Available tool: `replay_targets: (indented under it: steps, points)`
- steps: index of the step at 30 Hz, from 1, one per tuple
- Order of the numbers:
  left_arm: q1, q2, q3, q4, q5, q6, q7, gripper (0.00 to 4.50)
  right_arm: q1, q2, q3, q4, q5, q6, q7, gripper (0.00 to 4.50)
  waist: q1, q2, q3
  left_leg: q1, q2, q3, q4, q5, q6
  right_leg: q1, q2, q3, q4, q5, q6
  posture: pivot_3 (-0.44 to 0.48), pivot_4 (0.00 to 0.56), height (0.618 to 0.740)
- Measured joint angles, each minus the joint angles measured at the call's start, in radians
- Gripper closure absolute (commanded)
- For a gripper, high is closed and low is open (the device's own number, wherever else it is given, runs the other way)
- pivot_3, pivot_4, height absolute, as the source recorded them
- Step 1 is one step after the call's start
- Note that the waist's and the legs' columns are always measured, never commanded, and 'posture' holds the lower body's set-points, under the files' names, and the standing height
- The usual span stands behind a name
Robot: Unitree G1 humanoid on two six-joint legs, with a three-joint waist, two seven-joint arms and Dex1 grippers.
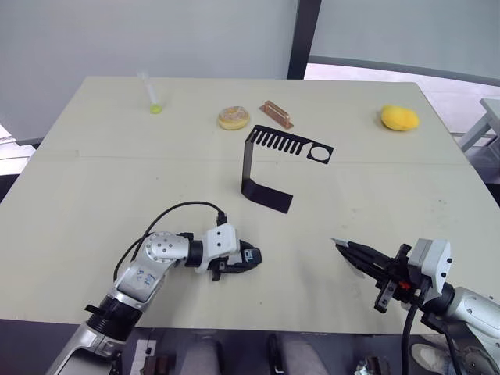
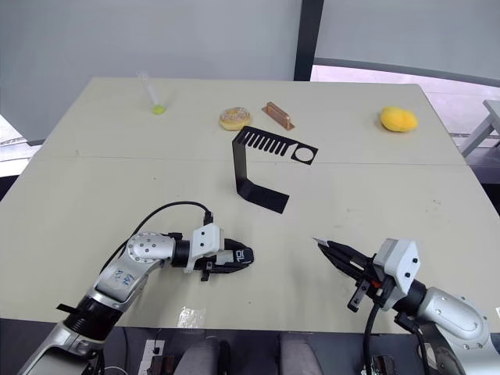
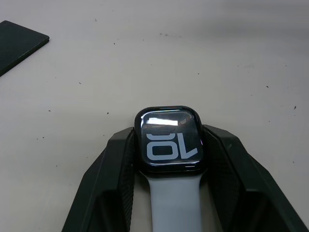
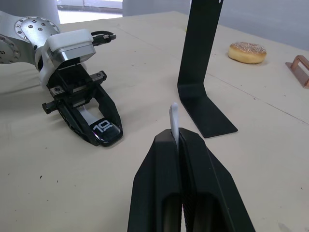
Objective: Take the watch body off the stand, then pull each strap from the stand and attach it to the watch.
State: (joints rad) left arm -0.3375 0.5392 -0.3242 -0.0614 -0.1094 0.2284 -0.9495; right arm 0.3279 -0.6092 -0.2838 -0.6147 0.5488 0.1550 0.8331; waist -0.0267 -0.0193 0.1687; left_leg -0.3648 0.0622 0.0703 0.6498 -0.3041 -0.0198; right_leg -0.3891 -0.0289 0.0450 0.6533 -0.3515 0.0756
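My left gripper (image 1: pixel 248 256) is shut on the watch body (image 3: pixel 169 140), a small black case whose screen shows white digits, held low over the table near its front edge. One white strap (image 3: pixel 176 203) hangs from the case and runs back between the fingers. To the right, my right gripper (image 4: pixel 176 137) is shut on the other white strap (image 4: pixel 174 115), whose tip pokes out past the fingertips. It points toward the left gripper, a hand's width away. The black stand (image 1: pixel 269 168) sits mid-table with its slotted top plate bare.
At the back of the table (image 1: pixel 94 195) lie a donut (image 1: pixel 233 117), a copper-brown block (image 1: pixel 276 114), a yellow lump (image 1: pixel 399 118) at far right, and a clear tube with a green end (image 1: pixel 152 95) at left. The stand's flat base (image 4: pixel 205 113) lies just beyond the left gripper.
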Motion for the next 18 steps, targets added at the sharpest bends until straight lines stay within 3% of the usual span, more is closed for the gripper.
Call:
replay_targets:
  steps: [4, 7, 11, 15, 18]
  points:
    - [-0.003, -0.012, 0.004, 0.009, -0.013, -0.008, -0.013, 2.92, 0.0, 0.0, 0.0, -0.002, -0.011, -0.003, -0.005, 4.5, 0.0, 0.0, 0.0, 0.005, 0.0, 0.001, -0.001, 0.0, 0.0, 0.004, 0.0, 0.001, -0.001, 0.0, 0.0, 0.0, 0.15, 0.74]
    - [0.005, -0.015, 0.042, -0.008, -0.115, 0.08, -0.059, 2.92, -0.002, -0.006, 0.0, -0.017, -0.071, -0.044, -0.005, 4.5, 0.0, -0.001, 0.0, 0.004, 0.0, 0.001, -0.001, 0.0, -0.001, 0.003, 0.0, 0.001, -0.001, 0.0, 0.0, 0.0, 0.15, 0.74]
    - [-0.022, 0.008, 0.209, -0.126, -0.473, 0.449, -0.099, 2.92, 0.001, -0.053, 0.0, -0.071, -0.205, -0.154, 0.001, 4.5, -0.002, -0.001, 0.001, -0.003, 0.001, 0.0, 0.001, 0.0, -0.002, -0.004, 0.002, 0.001, 0.003, 0.0, -0.001, 0.0, 0.15, 0.74]
    - [-0.116, 0.107, 0.34, -0.146, -0.763, 0.831, -0.094, 2.92, -0.029, -0.073, 0.015, -0.116, -0.316, -0.244, 0.0, 4.5, -0.003, -0.001, 0.001, -0.002, 0.001, -0.001, 0.001, 0.001, -0.003, -0.004, 0.002, 0.001, 0.003, -0.001, -0.001, 0.0, 0.15, 0.74]
    - [-0.174, 0.1, 0.362, -0.122, -0.842, 0.992, -0.036, 2.92, -0.074, -0.072, 0.053, -0.129, -0.377, -0.284, -0.012, 4.5, -0.001, -0.001, 0.001, -0.003, 0.0, -0.001, 0.002, 0.001, -0.003, -0.004, 0.002, 0.001, 0.003, -0.001, -0.001, 0.0, 0.15, 0.74]
